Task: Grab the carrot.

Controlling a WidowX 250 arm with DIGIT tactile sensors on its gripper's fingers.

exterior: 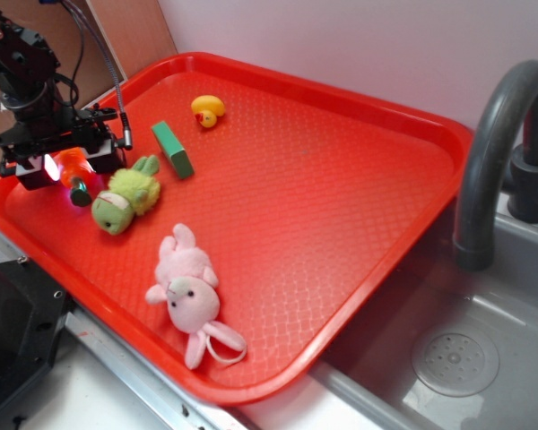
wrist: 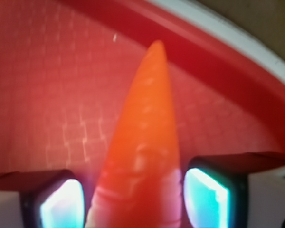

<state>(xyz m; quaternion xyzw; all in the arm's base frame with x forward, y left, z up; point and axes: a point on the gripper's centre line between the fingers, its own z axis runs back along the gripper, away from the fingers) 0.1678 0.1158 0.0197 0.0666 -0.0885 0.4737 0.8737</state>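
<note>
The carrot (exterior: 72, 168) is glossy orange with a dark green stub end pointing toward the tray's front edge. It sits at the left side of the red tray (exterior: 341, 224), just left of the green plush. My gripper (exterior: 65, 168) is down over it, with the jaws on either side. In the wrist view the carrot (wrist: 145, 142) fills the middle with its tip pointing away. The two glowing pads (wrist: 206, 199) flank its thick end, with small gaps on both sides. The gripper (wrist: 133, 202) is still closing on the carrot.
A green plush toy (exterior: 125, 195) lies right beside the carrot. A green block (exterior: 173, 149) and a yellow rubber duck (exterior: 208, 110) are farther back, and a pink plush rabbit (exterior: 190, 291) is near the front. The tray rim (wrist: 218, 52) is close behind. A sink and a grey faucet (exterior: 498, 152) stand at the right.
</note>
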